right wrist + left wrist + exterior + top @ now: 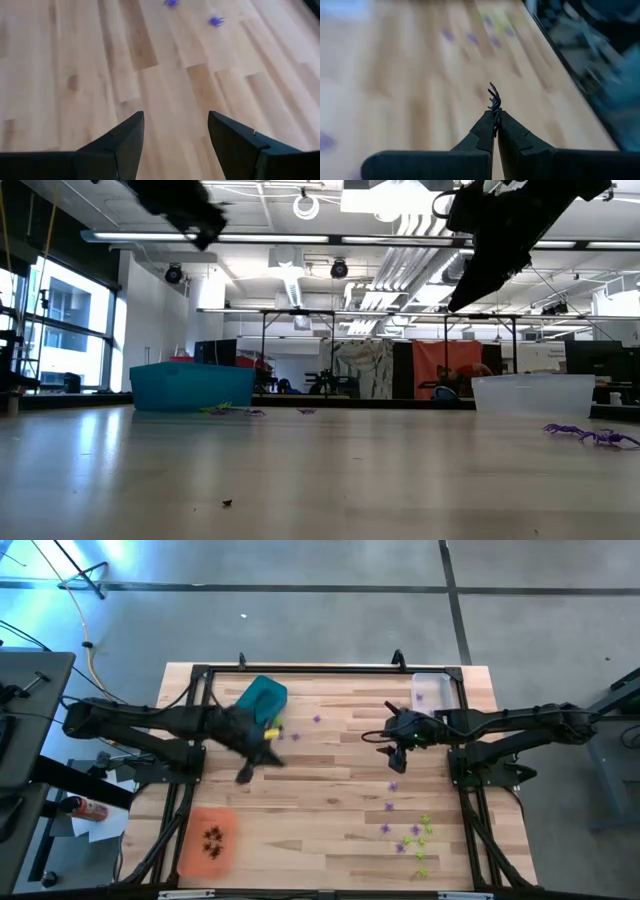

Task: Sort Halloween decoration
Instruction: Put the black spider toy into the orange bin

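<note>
1. High view: the left gripper (245, 774) hangs over the bare wooden table (330, 770), just in front of the teal rectangular plastic tray (263, 698). The orange rectangular tray (208, 838) with dark spiky trinkets (213, 837) lies nearer the front edge, to that claw's left. The right gripper (397, 760) sits near the clear rectangular tray (430, 691). Purple spiky plastic trinkets (390, 805) lie scattered on the wood just ahead of this claw, and lime green spiky trinkets (424, 832) lie farther off, toward the front right corner.

2. Low view: both arms hang above the table. More purple trinkets rest just beside the teal tray (192, 387); others lie in front of the clear tray (535, 393).

3. Left wrist view: the left gripper's (496, 131) fingers are pinched tight on one tiny dark spiky plastic trinket (494, 100), which sticks out beyond the tips.

4. Right wrist view: the right gripper (176, 129) stands wide apart, holding nothing; two of the purple trinkets lie on the wood well ahead.
</note>
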You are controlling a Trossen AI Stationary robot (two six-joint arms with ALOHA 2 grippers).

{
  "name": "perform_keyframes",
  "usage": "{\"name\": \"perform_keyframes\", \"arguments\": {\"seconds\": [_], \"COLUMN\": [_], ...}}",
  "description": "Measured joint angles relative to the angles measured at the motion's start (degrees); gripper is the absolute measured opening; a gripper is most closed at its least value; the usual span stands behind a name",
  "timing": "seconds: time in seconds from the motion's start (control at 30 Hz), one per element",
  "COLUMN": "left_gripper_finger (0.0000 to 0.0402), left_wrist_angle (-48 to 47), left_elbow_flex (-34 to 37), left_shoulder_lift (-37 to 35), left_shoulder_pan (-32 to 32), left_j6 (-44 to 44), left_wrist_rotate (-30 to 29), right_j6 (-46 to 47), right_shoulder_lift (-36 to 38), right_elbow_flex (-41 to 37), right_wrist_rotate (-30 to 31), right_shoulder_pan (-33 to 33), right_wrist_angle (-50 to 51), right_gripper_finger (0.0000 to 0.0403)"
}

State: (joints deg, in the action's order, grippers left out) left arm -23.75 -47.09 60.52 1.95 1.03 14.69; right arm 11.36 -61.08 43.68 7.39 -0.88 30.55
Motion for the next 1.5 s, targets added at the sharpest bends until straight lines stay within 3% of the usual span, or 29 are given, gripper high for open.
{"name": "perform_keyframes", "arguments": {"seconds": [0.23, 0.47, 0.63, 0.8, 1.17, 1.5], "left_gripper_finger": [0.0, 0.0, 0.0, 0.0, 0.001, 0.0099], "left_wrist_angle": [-16.0, -18.8, -17.2, -10.5, -9.2, -9.3], "left_elbow_flex": [0.0, 0.0, 1.6, 5.2, 7.6, 7.6], "left_shoulder_lift": [-0.6, 0.5, 4.0, 9.5, 16.8, 14.4], "left_shoulder_pan": [21.2, 44.4, 54.8, 57.6, 56.9, 56.0], "left_j6": [-21.5, -46.5, -54.8, -57.9, -59.4, -60.9], "left_wrist_rotate": [-3.2, -8.0, -9.7, -8.4, -6.2, -6.2], "right_j6": [-1.1, -0.9, -0.9, -0.9, 0.7, 0.8], "right_shoulder_lift": [0.0, 0.0, 0.0, 0.0, 0.0, 0.0], "right_elbow_flex": [0.0, 0.0, 0.0, 0.0, 0.0, 0.0], "right_wrist_rotate": [3.1, 3.2, 3.2, 3.2, 3.2, 3.2], "right_shoulder_pan": [-0.8, -3.1, -4.5, -5.1, -5.1, -5.1], "right_wrist_angle": [0.0, 0.0, 0.0, 0.0, 0.0, 0.0], "right_gripper_finger": [0.0216, 0.0216, 0.0216, 0.0216, 0.0216, 0.0216]}}
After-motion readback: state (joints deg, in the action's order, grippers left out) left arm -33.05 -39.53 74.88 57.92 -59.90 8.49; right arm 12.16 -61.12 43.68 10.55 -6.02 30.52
